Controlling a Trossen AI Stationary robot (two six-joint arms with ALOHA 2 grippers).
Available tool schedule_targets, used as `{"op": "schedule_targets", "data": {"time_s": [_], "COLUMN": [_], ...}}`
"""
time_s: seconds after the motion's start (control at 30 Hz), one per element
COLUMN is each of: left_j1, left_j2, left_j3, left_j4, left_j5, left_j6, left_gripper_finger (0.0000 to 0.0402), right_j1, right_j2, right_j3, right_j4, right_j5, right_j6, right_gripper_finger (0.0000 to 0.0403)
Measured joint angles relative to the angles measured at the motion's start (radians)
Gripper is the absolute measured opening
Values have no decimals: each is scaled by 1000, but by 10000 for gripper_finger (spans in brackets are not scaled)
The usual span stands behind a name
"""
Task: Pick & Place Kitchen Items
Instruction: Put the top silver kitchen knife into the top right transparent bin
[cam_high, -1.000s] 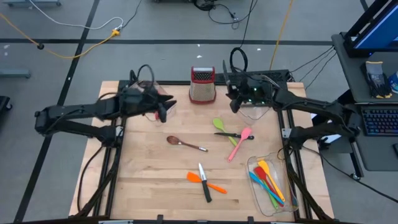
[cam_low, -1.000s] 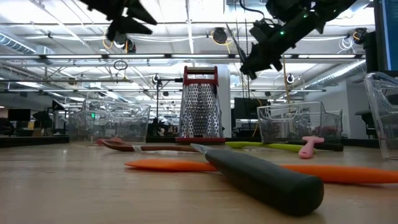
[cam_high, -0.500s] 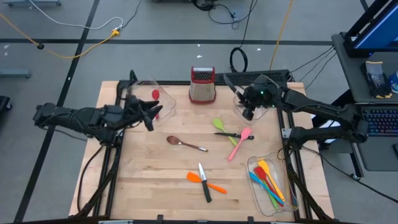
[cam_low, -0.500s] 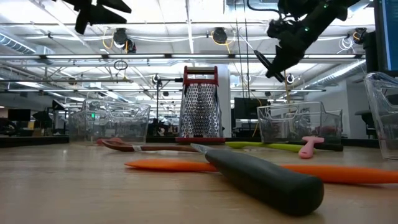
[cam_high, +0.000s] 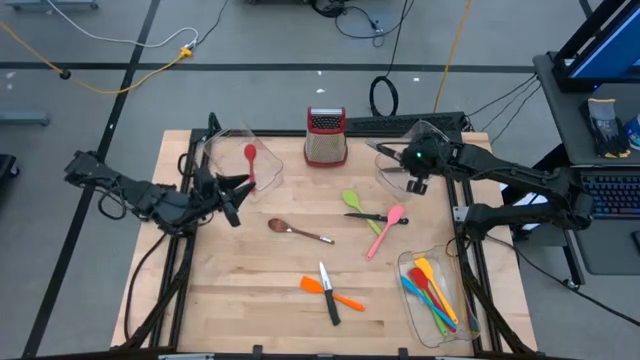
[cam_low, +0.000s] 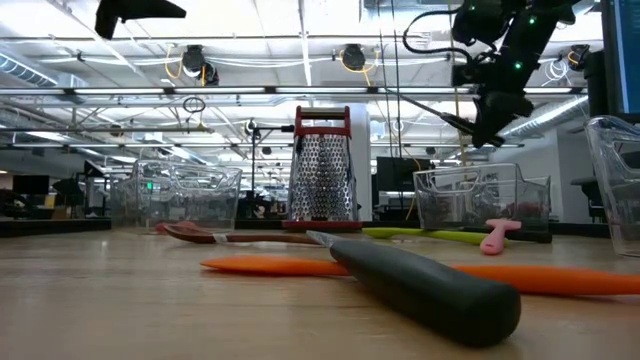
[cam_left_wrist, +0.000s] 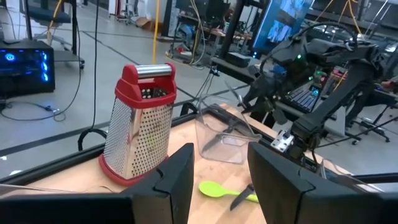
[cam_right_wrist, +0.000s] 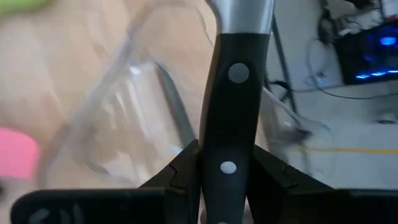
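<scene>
From above, the left gripper (cam_high: 232, 188) hangs high over the counter (cam_high: 250, 290) beside a clear bin (cam_high: 268, 160) holding a red spoon (cam_high: 249, 158). The right gripper (cam_high: 415, 178) reaches over another clear bin (cam_high: 392, 176). On the counter lie a brown spoon (cam_high: 295, 231), a green spoon (cam_high: 357, 203), a pink spatula (cam_high: 385, 230) and an orange spatula (cam_high: 330, 292).

At counter level, a black-handled knife (cam_low: 420, 285) lies nearest, the grater (cam_low: 321, 170) behind.

The left wrist view shows its jaws parted, empty.

The right wrist view shows its jaws clamped on a riveted knife (cam_right_wrist: 231, 93). No writing is readable.
</scene>
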Motion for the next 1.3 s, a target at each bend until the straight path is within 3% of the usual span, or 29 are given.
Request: {"op": "schedule_targets", "data": {"time_s": [0.33, 0.8, 1.3], "left_j1": [-106, -130, -130], "left_j2": [0, 0, 0], "left_j3": [0, 0, 1], "left_j4": [0, -1, -2], "left_j5": [-92, -99, -99], "left_j6": [-1, 18, 34], "left_gripper_finger": [152, 152, 152], "right_j1": [0, -70, -108], "right_j2": [0, 0, 104], "right_j3": [0, -4, -66], "right_j4": [-55, -185, -76], "right_j5": [271, 485, 504], "right_j6": [-305, -525, -756], "right_gripper_finger": [82, 82, 82]}}
